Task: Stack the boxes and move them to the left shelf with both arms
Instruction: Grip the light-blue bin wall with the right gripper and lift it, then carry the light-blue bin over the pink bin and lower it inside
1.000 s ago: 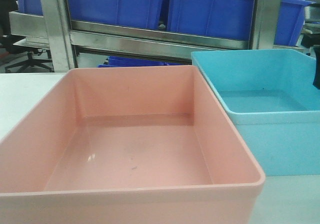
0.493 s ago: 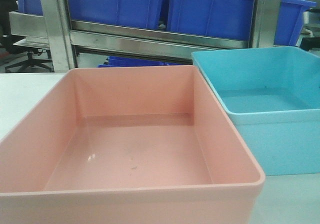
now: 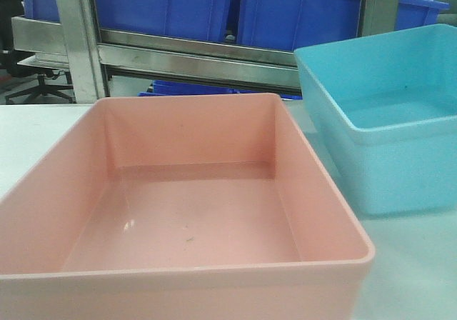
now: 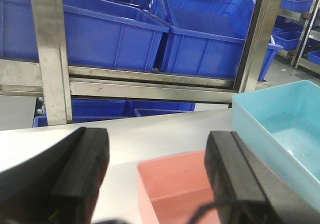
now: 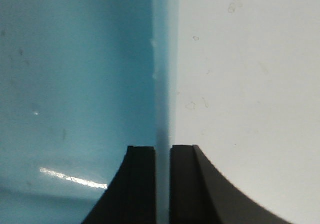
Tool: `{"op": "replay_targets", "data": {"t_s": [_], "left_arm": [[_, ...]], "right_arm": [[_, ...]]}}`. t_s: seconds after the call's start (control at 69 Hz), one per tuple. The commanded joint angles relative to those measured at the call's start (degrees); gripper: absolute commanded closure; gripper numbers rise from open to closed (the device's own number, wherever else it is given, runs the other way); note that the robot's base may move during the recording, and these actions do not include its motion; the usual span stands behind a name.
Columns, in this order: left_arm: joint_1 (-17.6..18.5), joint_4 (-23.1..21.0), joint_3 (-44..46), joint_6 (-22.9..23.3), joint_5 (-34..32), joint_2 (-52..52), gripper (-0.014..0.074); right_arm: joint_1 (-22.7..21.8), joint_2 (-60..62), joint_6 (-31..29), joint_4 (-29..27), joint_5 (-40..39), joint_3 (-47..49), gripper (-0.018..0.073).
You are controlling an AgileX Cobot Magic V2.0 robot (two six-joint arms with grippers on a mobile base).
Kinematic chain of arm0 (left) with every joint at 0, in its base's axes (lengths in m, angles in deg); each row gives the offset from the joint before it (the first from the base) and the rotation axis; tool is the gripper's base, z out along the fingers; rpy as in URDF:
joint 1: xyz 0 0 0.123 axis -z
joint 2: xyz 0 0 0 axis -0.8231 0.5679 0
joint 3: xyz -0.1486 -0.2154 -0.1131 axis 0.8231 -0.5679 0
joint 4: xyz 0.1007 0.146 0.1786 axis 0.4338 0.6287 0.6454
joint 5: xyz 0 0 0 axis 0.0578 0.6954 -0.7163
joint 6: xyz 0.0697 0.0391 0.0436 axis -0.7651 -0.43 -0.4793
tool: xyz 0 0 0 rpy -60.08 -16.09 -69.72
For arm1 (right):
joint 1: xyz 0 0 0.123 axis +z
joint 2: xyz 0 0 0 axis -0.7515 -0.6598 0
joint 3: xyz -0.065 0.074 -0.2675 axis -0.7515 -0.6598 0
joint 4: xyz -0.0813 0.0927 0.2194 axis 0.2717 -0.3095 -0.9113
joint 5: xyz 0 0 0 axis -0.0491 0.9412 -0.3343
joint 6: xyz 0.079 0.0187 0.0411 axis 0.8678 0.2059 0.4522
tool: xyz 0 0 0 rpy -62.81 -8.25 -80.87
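Stacking not done: pink box (image 3: 186, 131) near-left on the surface (image 3: 36, 134), blue box (image 3: 400, 170) right of it, separate. Right gripper (image 5: 162, 153) has its fingers pinched on the blue box's wall (grip appears firm). Left gripper (image 4: 157, 149) has its fingers spread wide, empty. Shelf (image 3: 200, 59) delivery outstanding.

front camera, low, faces the rack (image 3: 200, 57) across pink tub (image 3: 193, 220) and blue tub (image 3: 385, 148); left wrist shares that outlook; right wrist looks straight down, tight on blue tub.
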Motion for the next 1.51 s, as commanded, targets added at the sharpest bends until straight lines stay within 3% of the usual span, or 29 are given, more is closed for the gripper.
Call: {"op": "replay_targets", "data": {"t_s": [0.0,0.319,0.507,0.71,1.072,1.304,1.493], "left_arm": [[0.30,-1.29,1.78,-0.13,-4.76,0.17,0.0262],[0.30,-1.89,1.78,-0.13,-4.76,0.17,0.0262],[0.30,-1.89,1.78,-0.13,-4.76,0.17,0.0262],[0.30,-1.89,1.78,-0.13,-4.76,0.17,0.0262],[0.30,-1.89,1.78,-0.13,-4.66,0.17,0.0262],[0.30,-1.89,1.78,-0.13,-4.66,0.17,0.0262],[0.30,-1.89,1.78,-0.13,-4.05,0.17,0.0262]], "right_arm": [[-0.36,7.03,1.45,-3.21,6.65,2.34,0.0503],[-0.18,17.00,7.71,-7.64,6.81,2.29,0.0503],[3.09,23.13,9.25,-7.76,6.81,-0.74,0.0503],[9.98,29.27,15.00,-7.76,6.63,-9.44,0.0503],[25.48,31.27,33.20,-7.53,1.52,-17.12,0.0503],[33.41,28.94,38.11,-5.01,0.07,-17.12,0.0503],[36.03,25.92,38.68,-5.02,-1.76,-17.06,0.0503]]}}
